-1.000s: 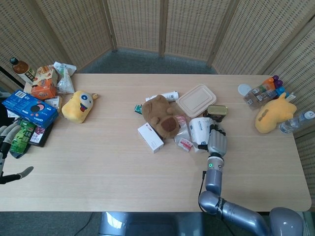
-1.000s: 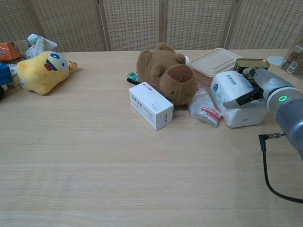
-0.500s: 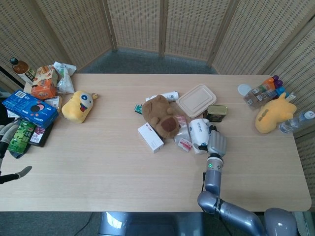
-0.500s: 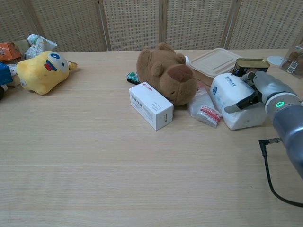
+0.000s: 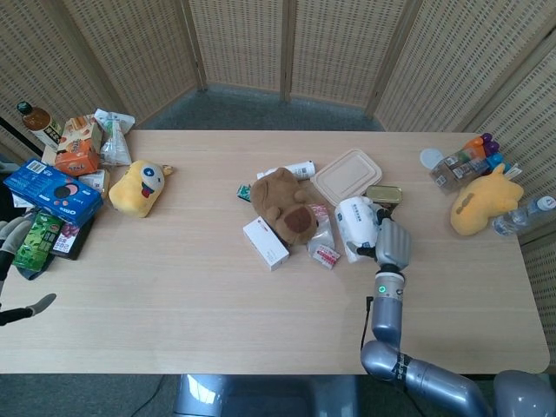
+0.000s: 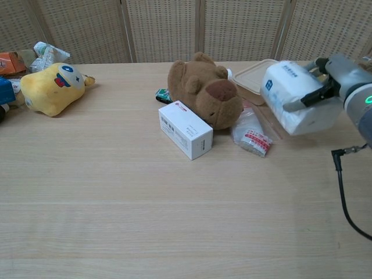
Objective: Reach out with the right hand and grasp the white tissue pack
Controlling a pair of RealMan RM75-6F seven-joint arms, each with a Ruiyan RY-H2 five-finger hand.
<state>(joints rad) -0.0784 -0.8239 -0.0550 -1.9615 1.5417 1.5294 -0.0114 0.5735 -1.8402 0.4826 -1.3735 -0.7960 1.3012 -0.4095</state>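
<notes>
The tissue pack [image 6: 293, 97] is off the tabletop [image 6: 116, 192], grasped in the right hand [image 6: 340, 75]; one finger [image 6: 307, 100] lies across its front face and the rest wrap its right side. In the head view the pack [image 5: 356, 228] sits just left of the hand [image 5: 393, 243], above the spot between the sachet and the tin.

Just under and left of the pack lies a clear sachet [image 6: 251, 136] with a red label, touching the brown bear [image 6: 204, 93]. Behind the pack is a beige lidded box [image 5: 347, 177], and beside it a tin [image 5: 383, 195], partly hidden by the pack in the chest view. A white carton [image 6: 186, 129] lies against the bear's front, with a small green packet [image 6: 163, 95] at the bear's left.

Open tabletop runs along the whole near edge in front of this cluster, and a wide bare stretch separates the cluster from the yellow plush [image 6: 51, 87] on the left. To the right, bare wood lies between the hand and a second yellow plush [image 5: 483, 203] with bottles [image 5: 469, 162] near the right edge. The left edge is crowded with a blue box [image 5: 52, 191], snack packs [image 5: 80, 144] and a bottle [image 5: 36, 122].

The left hand [image 5: 16, 233] shows at the left border of the head view, off the tabletop; whether its fingers are closed, I cannot tell.
</notes>
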